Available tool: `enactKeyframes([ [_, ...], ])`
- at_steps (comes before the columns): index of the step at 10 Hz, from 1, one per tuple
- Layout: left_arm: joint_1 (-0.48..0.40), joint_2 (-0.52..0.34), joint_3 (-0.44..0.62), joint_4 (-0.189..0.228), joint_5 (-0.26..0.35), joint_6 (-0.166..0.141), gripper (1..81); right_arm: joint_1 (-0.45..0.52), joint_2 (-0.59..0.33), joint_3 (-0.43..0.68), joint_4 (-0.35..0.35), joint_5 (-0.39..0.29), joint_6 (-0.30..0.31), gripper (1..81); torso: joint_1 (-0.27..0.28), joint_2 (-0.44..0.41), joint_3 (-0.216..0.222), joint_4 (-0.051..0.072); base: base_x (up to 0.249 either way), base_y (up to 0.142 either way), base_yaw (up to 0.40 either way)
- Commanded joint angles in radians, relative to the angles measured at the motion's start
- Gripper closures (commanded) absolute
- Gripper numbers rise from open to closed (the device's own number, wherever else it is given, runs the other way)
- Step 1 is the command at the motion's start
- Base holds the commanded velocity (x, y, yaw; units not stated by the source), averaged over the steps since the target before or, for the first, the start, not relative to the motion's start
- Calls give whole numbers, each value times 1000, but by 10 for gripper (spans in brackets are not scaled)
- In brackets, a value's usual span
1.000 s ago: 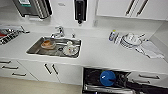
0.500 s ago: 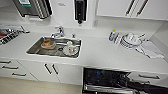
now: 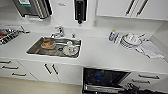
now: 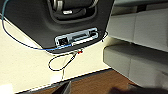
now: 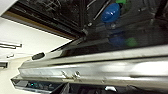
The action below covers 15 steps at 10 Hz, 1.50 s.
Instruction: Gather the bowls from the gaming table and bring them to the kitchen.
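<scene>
Inside the open dishwasher [image 3: 105, 80] under the kitchen counter [image 3: 100, 53]: a blue bowl [image 5: 110, 12], round and glossy, tilted on the rack; a green bowl [image 5: 121, 1] just beside it, mostly hidden.

My right arm [image 3: 133, 88] sits low, a dark jointed mass at the bottom right edge of my head view. On the left wrist camera I see my own dark plate [image 4: 37, 22] with its pale connector panel [image 4: 76, 37]. A blue cable [image 4: 15, 37] and a thin black loop [image 4: 61, 62] hang from it. My left gripper [image 4: 65, 88] and right gripper [image 5: 62, 88] are each a dark wedge, too blurred to read.
</scene>
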Motion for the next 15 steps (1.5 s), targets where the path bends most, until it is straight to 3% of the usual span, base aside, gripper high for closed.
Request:
enactKeyframes([
  [1, 8, 33, -59, -4, 63, -54, 10, -105, -121, 65, -94, -91, -31, 10, 0, 0, 0, 0, 0, 0, 0],
  [3, 8, 25, -55, -4, 59, -54, 10, -218, -132, 63, -142, -90, -31, 10, 0, 0, 0, 0, 0, 0, 0],
  [4, 6, 23, -53, -3, 57, -56, 10, -260, -137, 66, -157, -90, -31, 10, 64, -100, 0, 0, 0, 0, 0],
  [8, -13, -3, -52, 7, 54, -54, 10, -452, -118, 44, -220, -62, -31, 10, 117, -186, 0, 0, 0, 0, 0],
  [10, -14, -12, -52, 10, 6, -54, 10, -553, -71, -37, -248, 13, -32, 10, 160, -257, 0, 0, 0, 0, 0],
  [14, -14, -15, -52, 10, -3, -48, 10, -667, 6, -107, -251, 137, -60, 10, 250, -403, 1, 0, 0, 0, 0],
  [15, -14, -15, -52, 10, -3, -46, 10, -676, 27, -110, -260, 140, -60, 10, 275, -443, 1, 0, 0, 0, 0],
])
